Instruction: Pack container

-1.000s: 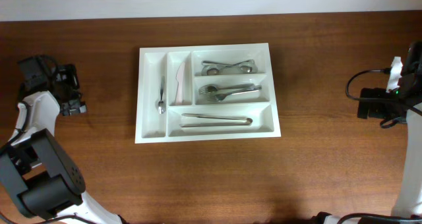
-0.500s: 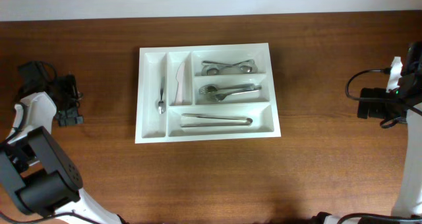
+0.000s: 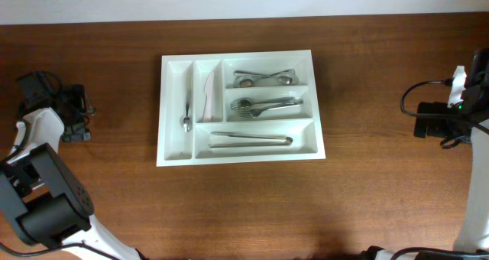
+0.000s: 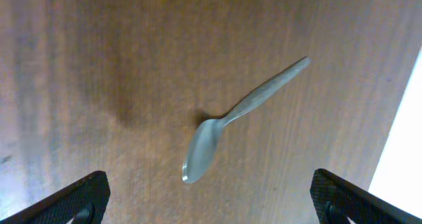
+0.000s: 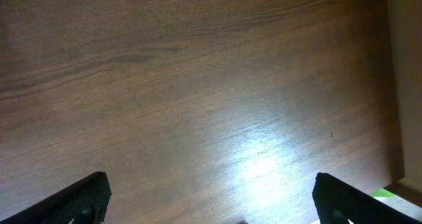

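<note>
Under left tool [image 4: 211, 201], spread, one spoon [image 4: 254, 97] lies loose on bench [image 3: 382, 199] — container [image 3: 241, 157] otherwise stocked (cutlery [image 3: 263, 105] in every compartment); right tool [image 5: 211, 197] spread, empty.

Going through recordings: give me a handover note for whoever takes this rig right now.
Left gripper: open, empty, hovering over a metal spoon lying loose on the table.
Right gripper: open, empty, over the table far right of the cutlery tray.
Tray: mid-table, every one of its five compartments holding cutlery.
Done: most pieces sorted.
Left: pick up the loose spoon and tray it, probably with the spoons in the top long compartment.
</note>
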